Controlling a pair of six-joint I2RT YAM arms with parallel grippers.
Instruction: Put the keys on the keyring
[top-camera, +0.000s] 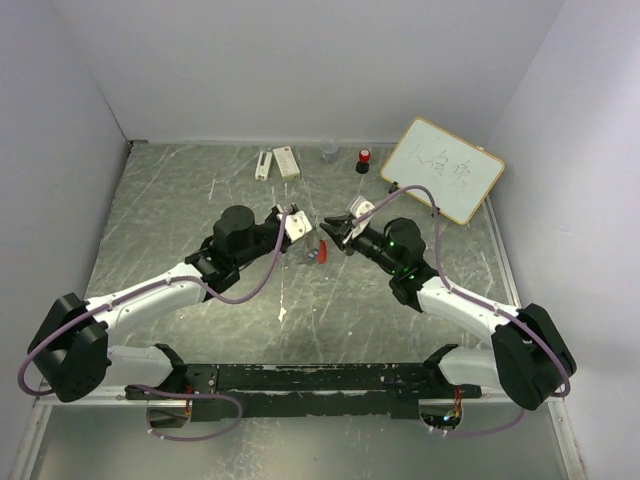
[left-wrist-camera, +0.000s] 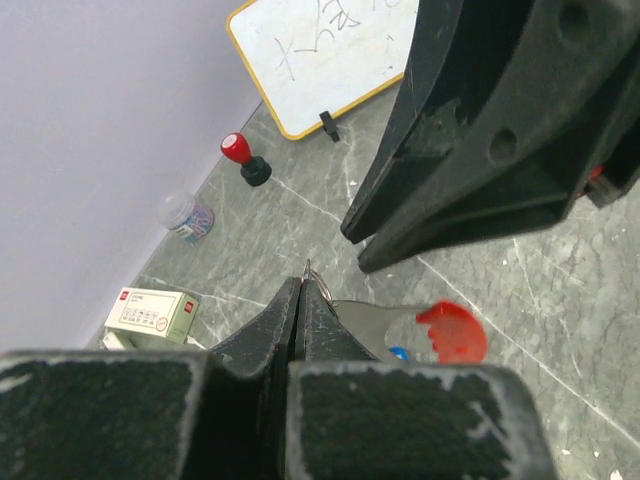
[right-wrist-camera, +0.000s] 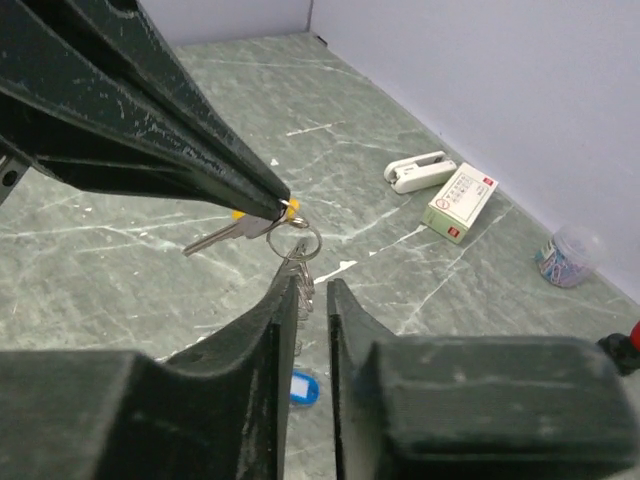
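My left gripper (left-wrist-camera: 300, 285) is shut on the keyring (left-wrist-camera: 312, 273), a thin wire loop held above the table. In the right wrist view its tips (right-wrist-camera: 283, 208) pinch the loop (right-wrist-camera: 296, 240); a silvery key (right-wrist-camera: 225, 236) with a yellow head sticks out beside them. A toothed silvery piece (right-wrist-camera: 304, 285) hangs from the loop against the inner face of one finger of my right gripper (right-wrist-camera: 312, 285). The right jaws stand a narrow gap apart. The red tag (left-wrist-camera: 455, 330) and blue tab (right-wrist-camera: 303, 385) hang below. Overhead, both grippers (top-camera: 300, 228) (top-camera: 332, 231) meet at the table's middle.
Along the back wall lie a white stapler (top-camera: 263, 164), a small box (top-camera: 287, 161), a clear jar of clips (top-camera: 329, 152) and a red-capped black stamp (top-camera: 364, 160). A whiteboard (top-camera: 443, 168) leans at the back right.
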